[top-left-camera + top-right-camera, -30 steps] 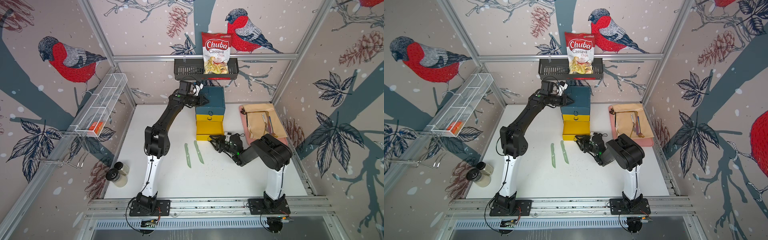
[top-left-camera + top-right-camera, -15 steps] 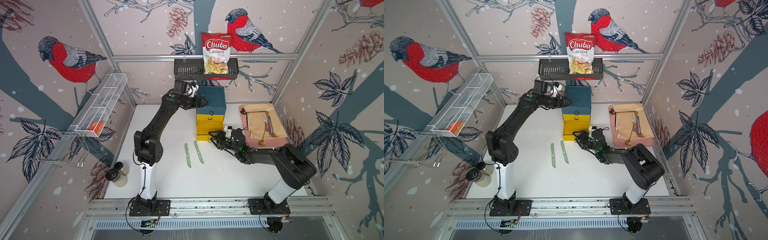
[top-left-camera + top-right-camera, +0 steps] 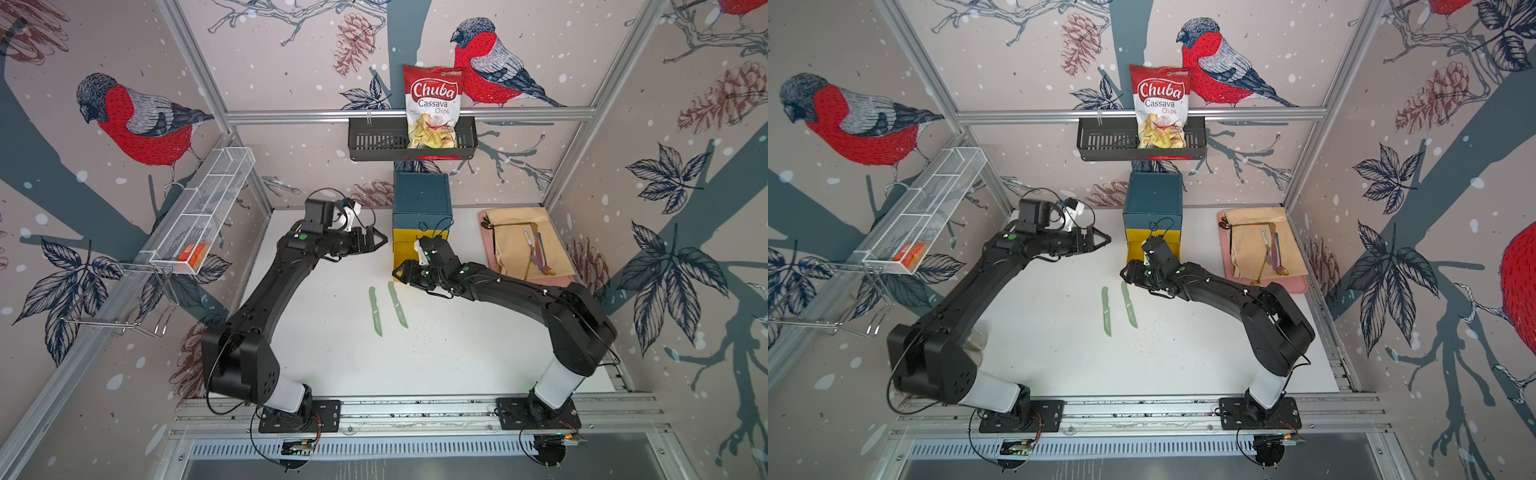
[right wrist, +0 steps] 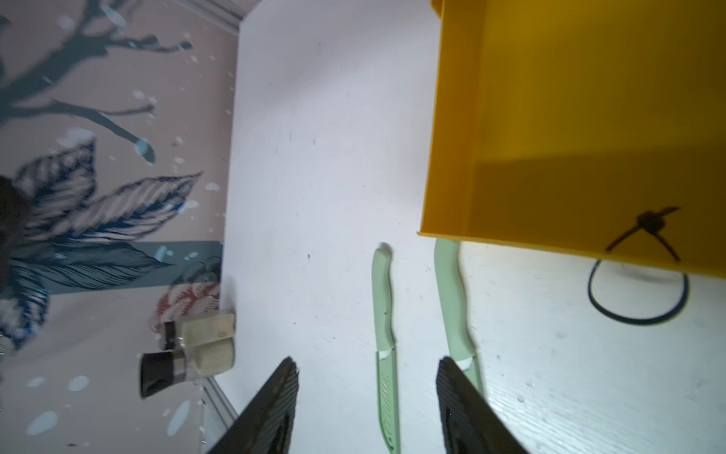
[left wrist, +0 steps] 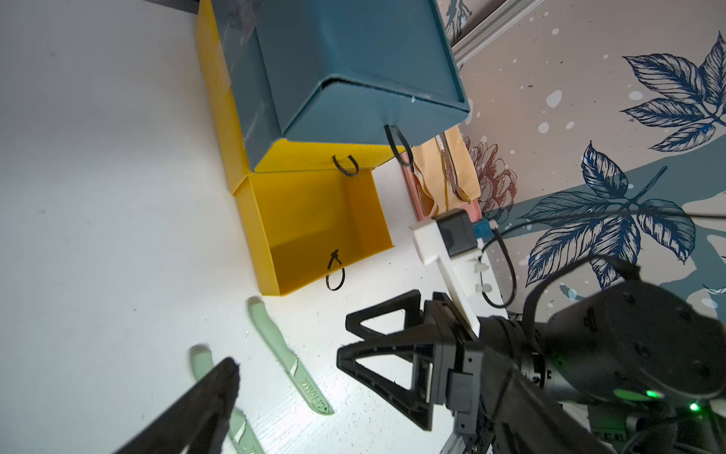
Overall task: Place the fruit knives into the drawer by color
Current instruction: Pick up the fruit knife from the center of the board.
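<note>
Fruit knives [image 3: 376, 311], two sage green ones, lie side by side on the white table [image 3: 332, 353], a little apart, blades toward the near edge. Just beyond their handles the right pincer [image 3: 398, 275] hovers low, its fingers parted and gripping nothing. Next to it the bottom yellow drawer [image 5: 314, 220] stands pulled out, its floor showing. Farther back the left pincer [image 3: 380, 242] hangs in the air beside the dark teal chest [image 3: 422, 195], spread wide and empty.
</note>
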`<state>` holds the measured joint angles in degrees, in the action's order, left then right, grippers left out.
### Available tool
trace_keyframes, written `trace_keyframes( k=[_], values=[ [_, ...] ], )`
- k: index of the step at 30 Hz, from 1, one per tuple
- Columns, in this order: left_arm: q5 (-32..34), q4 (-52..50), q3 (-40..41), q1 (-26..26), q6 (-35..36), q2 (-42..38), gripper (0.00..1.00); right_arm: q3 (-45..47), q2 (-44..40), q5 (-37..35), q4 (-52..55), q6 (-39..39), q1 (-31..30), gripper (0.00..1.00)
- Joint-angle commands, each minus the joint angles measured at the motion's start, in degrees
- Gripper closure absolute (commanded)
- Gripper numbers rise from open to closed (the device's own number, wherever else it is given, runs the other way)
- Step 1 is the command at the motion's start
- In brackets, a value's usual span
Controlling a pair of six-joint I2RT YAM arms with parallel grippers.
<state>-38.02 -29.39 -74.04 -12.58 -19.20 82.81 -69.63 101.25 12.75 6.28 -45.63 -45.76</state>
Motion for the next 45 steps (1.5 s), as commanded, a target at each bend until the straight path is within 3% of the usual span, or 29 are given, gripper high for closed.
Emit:
trace_keyframes(
  k=[1, 9, 15, 31, 45],
  values=[
    [-2.15, 1.61, 6.38, 0.27, 1.48, -5.16, 0.03, -6.00, 4.21, -4.72, 14.35, 9.57, -1.87, 0.42],
    [-0.65, 1.96, 23.60, 0.88, 0.35, -19.67, 0.03, -17.43, 14.68, -10.26, 25.52, 15.71, -5.64, 0.42],
    [-0.64, 1.57, 31.37, 0.98, 0.09, -25.62, 0.03, -24.23, 21.25, -13.25, 32.73, 18.76, -6.77, 0.44],
    [-1.42, 2.67, 31.63, 0.98, -0.28, -24.54, 0.03, -28.63, 26.30, -14.44, 37.02, 23.42, -6.63, 0.53],
    [-1.82, 3.28, 31.91, 0.99, -0.20, -23.44, 0.03, -30.69, 28.89, -14.06, 41.31, 25.23, -8.82, 0.68]
  ],
)
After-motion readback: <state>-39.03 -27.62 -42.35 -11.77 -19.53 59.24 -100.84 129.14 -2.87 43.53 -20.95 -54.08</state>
